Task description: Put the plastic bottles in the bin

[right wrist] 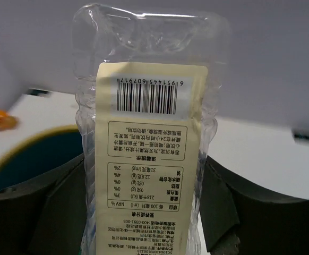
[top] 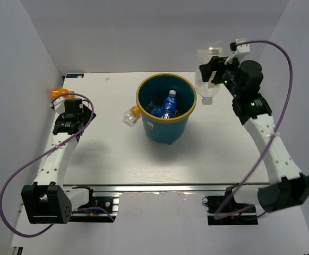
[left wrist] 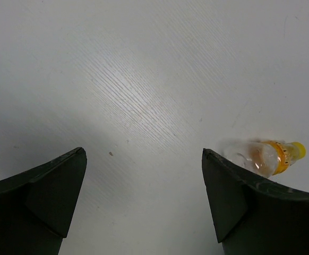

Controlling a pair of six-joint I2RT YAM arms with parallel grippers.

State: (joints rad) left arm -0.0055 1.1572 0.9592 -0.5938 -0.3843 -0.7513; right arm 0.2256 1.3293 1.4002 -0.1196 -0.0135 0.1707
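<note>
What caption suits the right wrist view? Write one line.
Right claw clamps a clear, pale-labelled bottle, with the teal bin visible behind at left.

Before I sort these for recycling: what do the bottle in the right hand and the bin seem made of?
Held bottle: thin clear plastic, glossy; the background shows through its crinkled walls. Its label: matte cream, probably paper or film. Bin: opaque teal plastic apparently, smooth moulded walls with a soft sheen.
</note>
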